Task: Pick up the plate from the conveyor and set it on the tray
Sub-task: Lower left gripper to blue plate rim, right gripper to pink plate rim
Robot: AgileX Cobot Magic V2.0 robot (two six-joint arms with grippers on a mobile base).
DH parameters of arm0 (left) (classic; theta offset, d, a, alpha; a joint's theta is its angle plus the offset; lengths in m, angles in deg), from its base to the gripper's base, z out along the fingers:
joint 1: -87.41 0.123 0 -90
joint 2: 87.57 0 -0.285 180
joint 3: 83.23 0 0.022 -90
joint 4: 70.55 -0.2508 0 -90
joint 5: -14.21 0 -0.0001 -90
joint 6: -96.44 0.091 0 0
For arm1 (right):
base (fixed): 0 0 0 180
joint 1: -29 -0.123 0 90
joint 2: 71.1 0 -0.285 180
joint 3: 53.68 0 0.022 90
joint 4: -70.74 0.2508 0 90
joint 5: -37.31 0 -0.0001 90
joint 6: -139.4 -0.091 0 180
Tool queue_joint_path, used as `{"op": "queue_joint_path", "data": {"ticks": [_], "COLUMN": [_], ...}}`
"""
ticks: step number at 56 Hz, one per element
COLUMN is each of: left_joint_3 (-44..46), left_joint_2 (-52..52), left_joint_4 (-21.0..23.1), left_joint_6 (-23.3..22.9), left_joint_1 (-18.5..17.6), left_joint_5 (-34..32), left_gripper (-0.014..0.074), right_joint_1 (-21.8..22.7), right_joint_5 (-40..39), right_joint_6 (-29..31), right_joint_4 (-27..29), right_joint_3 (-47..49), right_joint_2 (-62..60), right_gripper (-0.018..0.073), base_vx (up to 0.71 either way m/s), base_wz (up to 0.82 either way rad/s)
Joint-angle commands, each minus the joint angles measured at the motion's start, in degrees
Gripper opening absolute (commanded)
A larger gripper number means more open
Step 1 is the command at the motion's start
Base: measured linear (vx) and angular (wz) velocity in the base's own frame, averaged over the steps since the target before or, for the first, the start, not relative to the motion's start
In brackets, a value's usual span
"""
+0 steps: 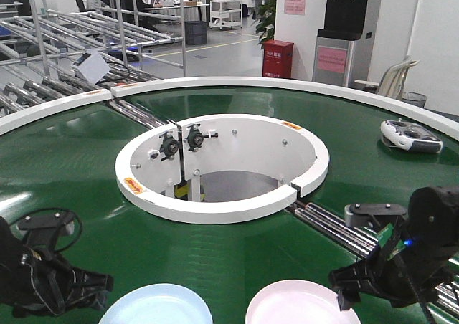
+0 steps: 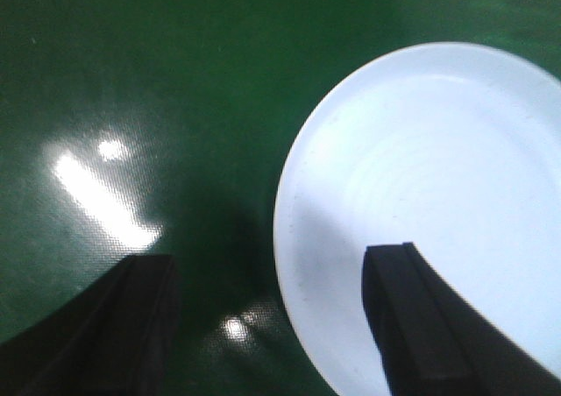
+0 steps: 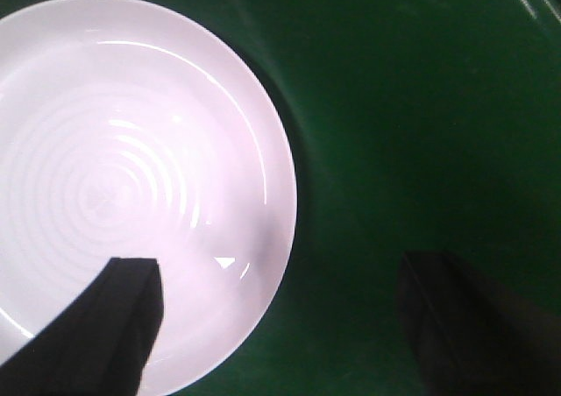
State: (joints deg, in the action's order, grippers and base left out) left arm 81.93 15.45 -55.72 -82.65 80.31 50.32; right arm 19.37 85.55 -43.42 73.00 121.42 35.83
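Two plates: a pale blue plate (image 1: 156, 306) and a pink plate (image 1: 301, 304) lie flat, side by side but apart, at the near edge of the green belt (image 1: 237, 259).
Left hand (image 2: 280, 326): wide open and holding nothing. The blue plate's left rim runs between its fingers, one over the plate and one over bare belt.
Right hand (image 3: 289, 326): wide open and empty. The pink plate's right rim lies between its fingers.
Nearer arm: left for blue, right for pink; each plate lies inward of its hand.
Long axis: none, since both plates are round.
One white ring (image 1: 222, 209): circles the middle opening.
One remote (image 1: 410, 135): far right, on the belt beside the outer rim.
Tray: not in view.
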Motion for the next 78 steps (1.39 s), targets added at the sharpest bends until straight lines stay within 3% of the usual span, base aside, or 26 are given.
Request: {"op": "queue_joint_path", "data": {"ticks": [1,25,56,70,75,78], "left_joint_3": [1.94,1.99,1.99,1.99,1.99,1.99], "left_joint_2": [-0.19,4.51,7.46,7.46,7.46,7.46], "left_joint_4": [1.18,1.30,1.47,1.52,1.52,1.52], "left_joint_6": [0.20,0.10,0.08,0.08,0.08,0.08], "left_joint_1": [-0.35,-2.26,-2.63,-2.63,-2.63,-2.63], "left_joint_5": [-3.15,-7.29,-7.15,-7.17,-7.17,-7.17], "left_gripper": [0.0556,0.0556,0.0555,0.0512,0.0462,0.0376], "right_joint_1": [0.24,0.24,0.24,0.24,0.24,0.24], "right_joint_5": [-2.28,-2.41,-3.09,-3.65,-3.79,-4.14], "right_joint_6": [-0.02,-0.02,-0.01,-0.49,-0.97,-1.57], "right_joint_4": [-0.60,-0.74,-1.72,-1.67,-1.67,-1.67], "right_joint_3": [1.98,1.98,1.98,1.98,1.98,1.98], "right_joint_2": [-0.69,3.43,5.42,8.49,9.12,9.37], "right_gripper": [0.0583,0.0583,0.0571,0.0483,0.0423,0.0340], "base_vx": [0.00,0.00,0.00,0.00,0.00,0.00], "base_wz": [0.00,0.00,0.00,0.00,0.00,0.00]}}
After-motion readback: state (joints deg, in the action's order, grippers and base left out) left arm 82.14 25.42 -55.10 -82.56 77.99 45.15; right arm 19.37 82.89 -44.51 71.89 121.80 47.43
